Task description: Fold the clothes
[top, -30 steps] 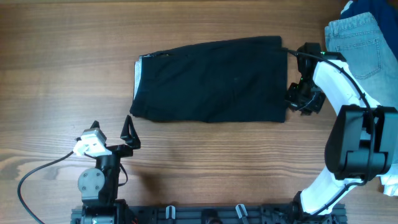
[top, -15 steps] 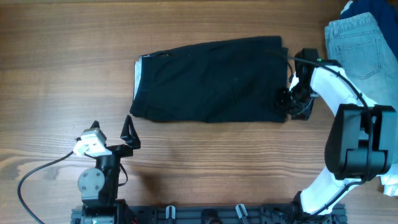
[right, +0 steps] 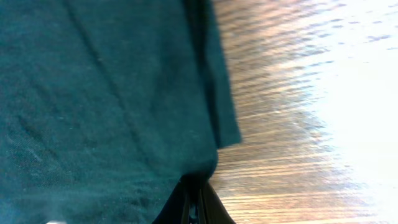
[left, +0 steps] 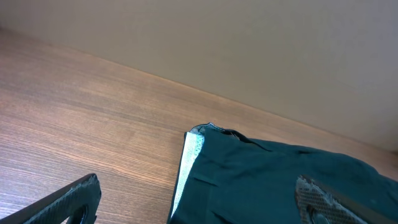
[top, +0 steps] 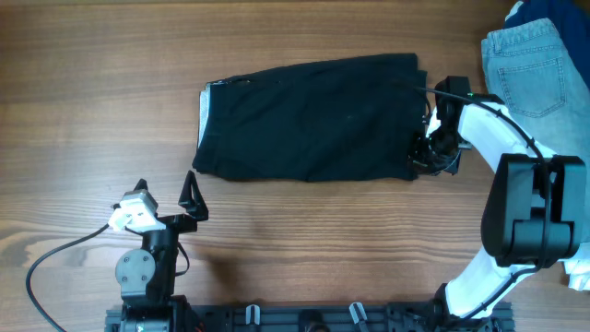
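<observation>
Closest in, your right gripper point(right: 196, 202): a second ago it stood just clear of the edge of the black shorts point(top: 313, 120), and now it has slid in onto the near right corner. In the right wrist view the jaws look pinched together on the hem, with cloth spreading away ahead of them and bare table point(right: 280, 124) off to their right. I read that as the corner caught, so the fold across toward the white strip point(left: 189, 162) can begin. The overhead can't show you that pinch because the wrist hides it, but it does give you the whole garment, lying flat and unmoved. Your left gripper point(top: 166, 195) sits parked, jaws wide open and empty, shorts lying ahead of them. Beyond your right jaws, well apart, the denim shorts point(top: 530, 69) wait
</observation>
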### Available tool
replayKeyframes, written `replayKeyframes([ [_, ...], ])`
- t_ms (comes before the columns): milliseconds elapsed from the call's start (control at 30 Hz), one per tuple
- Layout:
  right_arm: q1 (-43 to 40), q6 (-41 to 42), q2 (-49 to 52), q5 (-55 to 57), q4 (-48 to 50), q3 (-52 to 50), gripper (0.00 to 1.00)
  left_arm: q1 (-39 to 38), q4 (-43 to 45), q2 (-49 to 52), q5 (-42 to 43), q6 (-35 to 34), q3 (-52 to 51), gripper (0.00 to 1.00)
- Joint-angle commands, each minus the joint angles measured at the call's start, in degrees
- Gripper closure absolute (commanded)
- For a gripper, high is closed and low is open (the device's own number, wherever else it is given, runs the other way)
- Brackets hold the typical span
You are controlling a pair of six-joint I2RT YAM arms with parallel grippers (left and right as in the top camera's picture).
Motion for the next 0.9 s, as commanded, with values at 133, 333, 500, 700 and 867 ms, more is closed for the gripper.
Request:
replayKeyframes([
  [133,0.0,8.7,-4.2,14.6,-5.7,1.9,0.96,-0.3,-0.5,-0.3,0.7,1.3,-0.1,0.0],
  [333,0.0,9.3,-8.4,15.1,-6.2,2.5,0.68,-0.3,-0.5,-0.3,0.7,1.3,-0.1,0.0],
  [500,0.0,9.8,-8.6,14.0,-6.3,2.5,0.57,-0.3,-0.5,-0.3,0.7,1.3,-0.1,0.0],
  [700,0.0,3.6,-9.7,0.9,-2.4,3.5,0.14,-0.3,-0.5,-0.3,0.7,1.3,-0.1,0.0],
  [867,0.0,1.1,-10.4,-7.2,0.9,5.3,0.04,-0.3,-0.3,-0.3,2.1,0.6,-0.1,0.0],
])
